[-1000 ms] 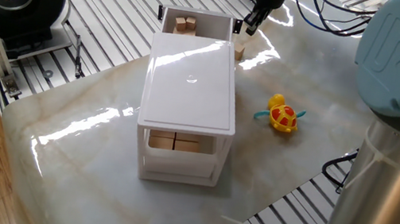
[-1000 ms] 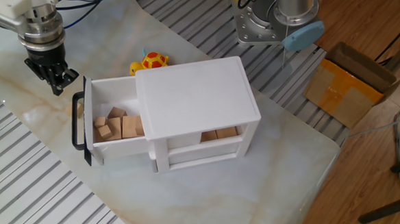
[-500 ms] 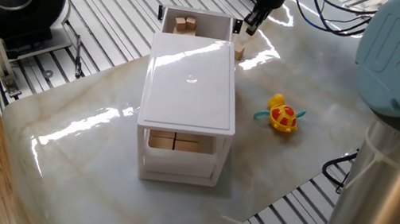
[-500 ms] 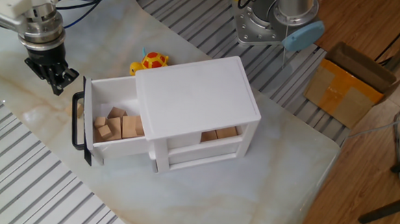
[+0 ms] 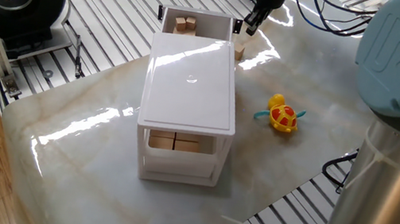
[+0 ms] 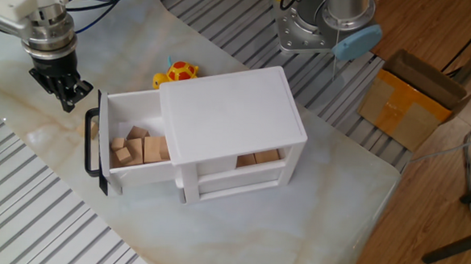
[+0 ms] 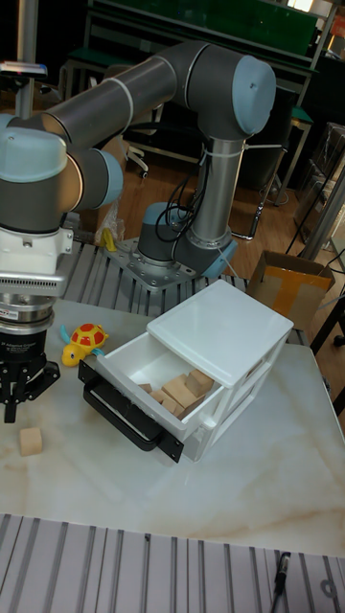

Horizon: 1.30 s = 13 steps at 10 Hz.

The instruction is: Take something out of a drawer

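Gripper (image 7: 21,407): black fingers point straight down; jaws are closed and hold nothing; tips hang above the table (image 7: 172,498), off the drawer's outer front corner.
Cube (image 7: 31,441): small tan wooden block, alone on the marble-patterned table, below the jaws and a touch to one side; not touching the fingertips. In one fixed view it shows as a pale block (image 5: 238,53) just beside the drawer's corner, under the gripper (image 5: 250,27).
Drawer (image 6: 136,111): top drawer of the white cabinet (image 6: 232,120), pulled well out toward the jaws; its black handle (image 6: 92,145) sits nearest the gripper (image 6: 66,97).
Drawer contents: several more tan cubes (image 6: 131,148) heaped along the side farther from the toy, away from the jaws.
Toy (image 6: 178,72): yellow-and-red, on the table behind the drawer, well apart from the jaws.
Lower drawers: more wooden blocks (image 5: 176,143) visible through the cabinet's far side.
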{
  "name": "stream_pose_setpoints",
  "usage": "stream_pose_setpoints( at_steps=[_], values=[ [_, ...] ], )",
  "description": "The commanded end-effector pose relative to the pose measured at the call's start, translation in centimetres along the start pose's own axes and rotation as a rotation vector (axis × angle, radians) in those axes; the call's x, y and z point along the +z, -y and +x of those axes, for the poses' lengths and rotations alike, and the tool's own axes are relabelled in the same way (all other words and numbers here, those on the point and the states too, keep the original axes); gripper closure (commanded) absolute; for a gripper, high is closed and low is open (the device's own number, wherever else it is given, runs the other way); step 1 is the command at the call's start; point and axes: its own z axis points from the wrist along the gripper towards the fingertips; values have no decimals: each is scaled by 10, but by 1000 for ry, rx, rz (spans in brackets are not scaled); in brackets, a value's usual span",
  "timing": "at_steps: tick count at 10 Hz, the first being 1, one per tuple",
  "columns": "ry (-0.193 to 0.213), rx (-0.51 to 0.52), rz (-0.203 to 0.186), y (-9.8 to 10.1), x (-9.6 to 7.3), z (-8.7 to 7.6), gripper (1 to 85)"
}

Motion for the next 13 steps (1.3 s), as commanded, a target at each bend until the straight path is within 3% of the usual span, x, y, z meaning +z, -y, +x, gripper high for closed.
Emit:
stream_pose_setpoints(
  at_steps=[1, 6, 8, 10, 13],
  values=[
    [8, 7, -7, 0, -1, -2, 847],
    [10, 7, -14, -2, -2, -2, 847],
    [0, 15, -7, 0, -6, 2, 847],
    [-16, 34, -36, -7, -6, 6, 847],
    [-33, 42, -33, -6, -6, 10, 847]
  ],
)
